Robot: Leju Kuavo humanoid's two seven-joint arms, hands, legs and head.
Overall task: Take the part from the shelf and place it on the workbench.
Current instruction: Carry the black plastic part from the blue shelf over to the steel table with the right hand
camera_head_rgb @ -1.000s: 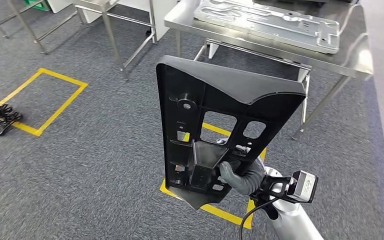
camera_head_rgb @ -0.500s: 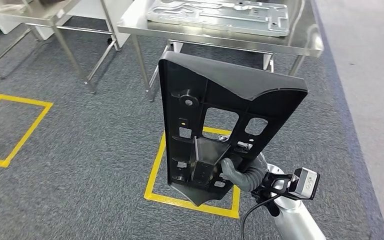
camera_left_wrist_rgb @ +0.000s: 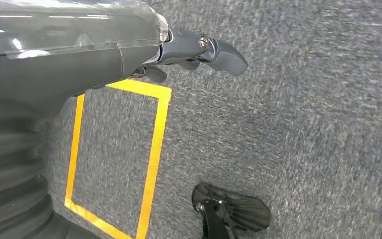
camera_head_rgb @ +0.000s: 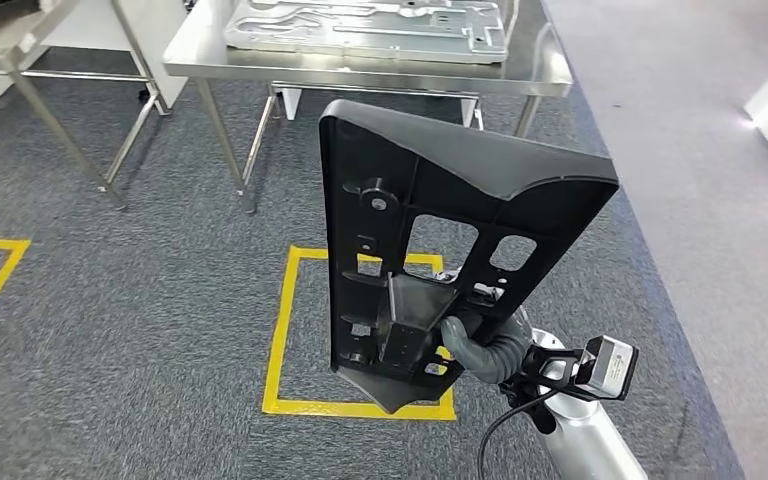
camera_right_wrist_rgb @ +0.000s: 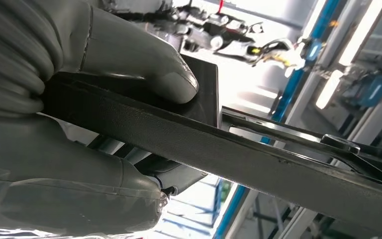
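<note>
part [camera_head_rgb: 430, 200] before workbench [camera_head_rgb: 550, 75], above floor square [camera_head_rgb: 280, 330]

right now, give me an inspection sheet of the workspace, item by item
surface: steel workbench ahead.
job's things: black part upright in the right hand, off the bench.
clutter: grey metal panel lying on the bench.
hands: right hand grips the part's lower end; left hand holds nothing, hanging over the carpet.
cables: black cable at the right wrist.
surroundings: grey carpet, yellow taped square, second steel table.
</note>
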